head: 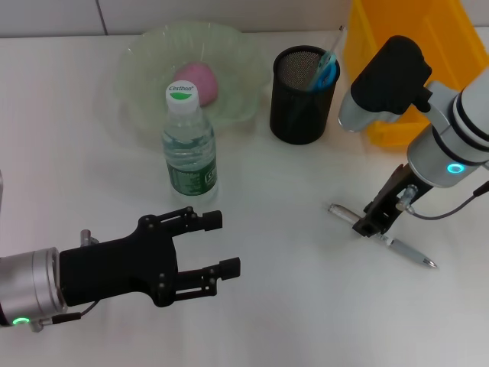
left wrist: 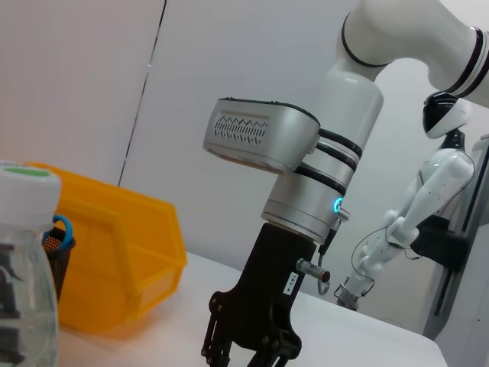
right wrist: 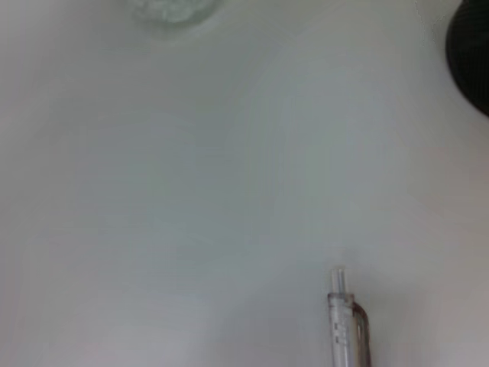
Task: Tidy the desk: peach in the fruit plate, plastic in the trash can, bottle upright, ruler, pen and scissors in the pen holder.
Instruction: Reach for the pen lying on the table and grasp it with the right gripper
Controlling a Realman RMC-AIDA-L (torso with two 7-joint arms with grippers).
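black fingers of the right gripper are down at the pen, which lies flat on the white desk in front of the holder; whether they are clamped on it or just straddling it cannot be told from these views. the right wrist view shows the pen's clear tip lying on bare desk. to do this step well, the jaws should close across the barrel near its middle, then lift straight up before swinging toward the holder, so that the pen does not tilt or slip and can drop in end first beside the blue-handled scissors already standing there. the right arm reaches in from the right edge, its forearm angled down steeply, its wrist ring glowing, in front of the yellow bin.

the left gripper hovers low at the near left, its fingers spread wide and holding nothing, pointing toward the right arm. the bottle stands upright, and the peach rests in the plate behind it.
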